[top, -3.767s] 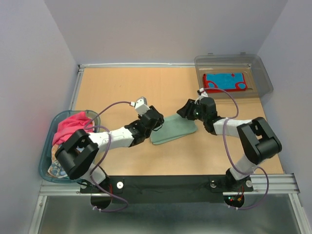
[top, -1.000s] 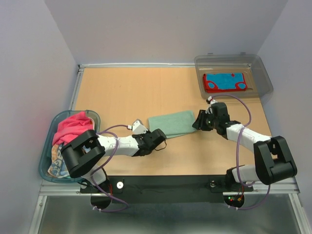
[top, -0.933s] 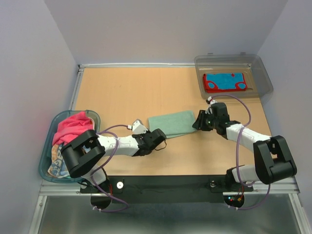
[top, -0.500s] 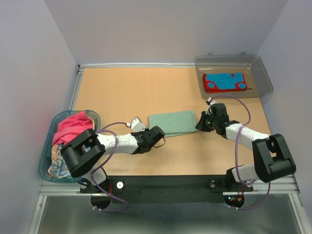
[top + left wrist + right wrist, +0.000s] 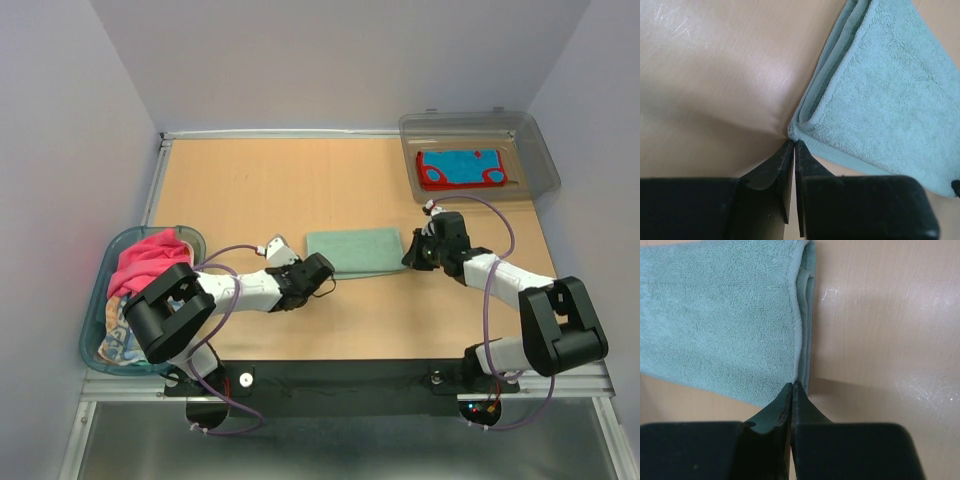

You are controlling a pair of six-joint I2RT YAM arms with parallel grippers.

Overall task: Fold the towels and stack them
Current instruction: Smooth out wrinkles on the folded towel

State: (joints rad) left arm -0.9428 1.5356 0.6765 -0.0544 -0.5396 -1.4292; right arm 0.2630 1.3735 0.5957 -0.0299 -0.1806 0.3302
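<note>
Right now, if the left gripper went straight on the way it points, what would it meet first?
The folded corner of the teal towel, lying just beyond the left gripper; contact is hard to judge.

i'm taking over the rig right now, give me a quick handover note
Left gripper: jaws nearly together, tips at a left corner of the teal towel; whether cloth is pinched cannot be told.
Right gripper: shut, tips at the towel's right end.
The teal towel lies folded mid-table. A blue and red towel lies flat in the grey bin. A pink towel and others are heaped in the blue-rimmed tub.
Left: probably stack the teal one in the bin, then fold the heap.
</note>
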